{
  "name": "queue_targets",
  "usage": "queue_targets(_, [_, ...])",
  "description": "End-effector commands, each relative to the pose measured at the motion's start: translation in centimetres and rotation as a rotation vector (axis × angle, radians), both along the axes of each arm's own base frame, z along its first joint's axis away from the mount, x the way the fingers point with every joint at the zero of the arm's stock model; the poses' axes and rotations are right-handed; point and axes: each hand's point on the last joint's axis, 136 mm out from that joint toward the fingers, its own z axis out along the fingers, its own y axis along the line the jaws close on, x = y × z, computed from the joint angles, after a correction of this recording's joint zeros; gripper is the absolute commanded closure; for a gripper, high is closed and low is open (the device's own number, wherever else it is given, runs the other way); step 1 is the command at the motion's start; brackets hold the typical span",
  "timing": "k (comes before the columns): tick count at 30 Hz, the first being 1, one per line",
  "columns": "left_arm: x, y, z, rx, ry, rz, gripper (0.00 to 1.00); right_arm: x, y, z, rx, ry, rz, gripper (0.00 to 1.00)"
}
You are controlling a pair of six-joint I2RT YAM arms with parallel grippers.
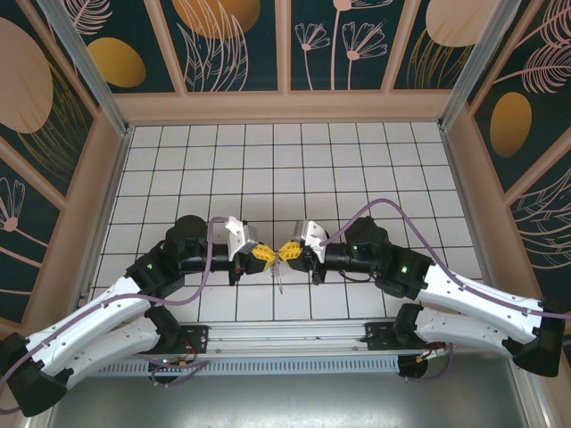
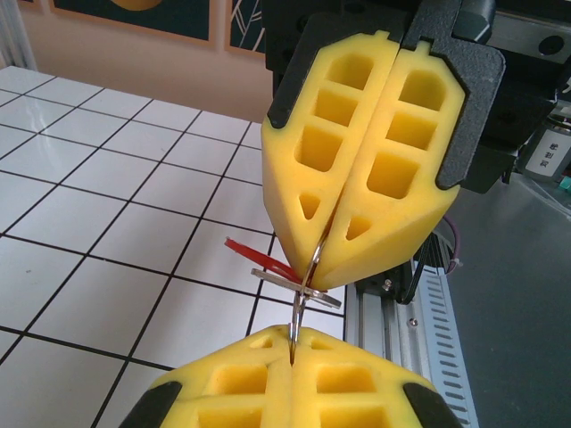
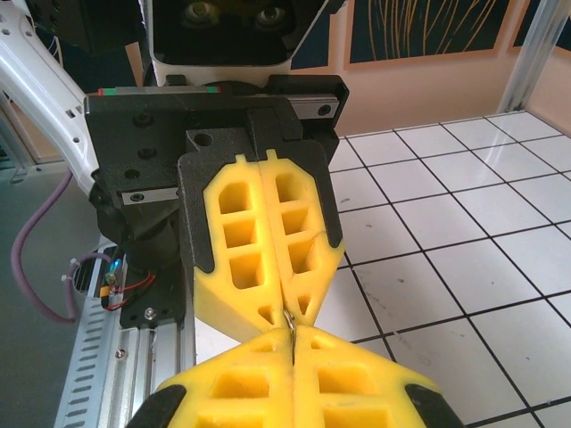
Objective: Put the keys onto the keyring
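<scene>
My two grippers meet tip to tip above the near-middle tiles, the left gripper [image 1: 265, 253] facing the right gripper [image 1: 288, 252]. Both pairs of yellow foam fingers are shut on the keyring [image 2: 306, 283], a thin metal wire loop that spans the small gap between them. In the left wrist view my left gripper [image 2: 293, 337] pinches its lower end and the right gripper [image 2: 318, 260] its upper end. The keys [image 2: 284, 280], one flat silvery blade with a red tag [image 2: 254, 255], hang at the ring just under the right fingertips. The right wrist view shows the right gripper [image 3: 291, 339] and a sliver of ring [image 3: 289, 322].
A white tiled floor [image 1: 268, 169] stretches away toward patterned walls. The slotted aluminium rail [image 2: 419, 339] with the arm bases runs along the near edge, just behind the grippers. Purple cables [image 1: 201, 276] loop along both arms.
</scene>
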Motion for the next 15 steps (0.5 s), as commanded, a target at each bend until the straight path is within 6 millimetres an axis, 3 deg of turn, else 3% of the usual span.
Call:
queue_targets(1, [-0.31, -0.24, 3.16, -0.094, -0.091, -0.024, 1.00, -1.08, -0.16, -1.19, -0.034, 0.024, 0.055, 1.00])
queue_targets(15, [-0.13, -0.21, 3.11, -0.091, -0.095, -0.014, 1.00, -1.67, -0.23, -1.56, -0.040, 0.042, 0.082, 1.00])
